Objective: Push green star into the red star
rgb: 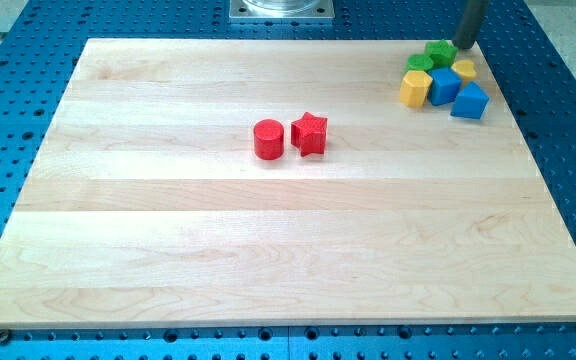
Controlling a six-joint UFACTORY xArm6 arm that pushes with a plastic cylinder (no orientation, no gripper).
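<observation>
The green star [440, 51] sits near the view's top right corner of the board, at the top of a tight cluster of blocks. The red star [310, 132] lies near the board's middle, far to the left of and below the green star, with a red cylinder [268, 139] touching or almost touching its left side. My tip [465, 46] stands just to the right of the green star, close to or touching it, and behind a small yellow block [464, 68].
The cluster also holds a second green block [420, 64], a yellow hexagonal block [414, 88], a blue block [442, 85] and another blue block [470, 101]. The wooden board [168, 250] rests on a blue perforated table.
</observation>
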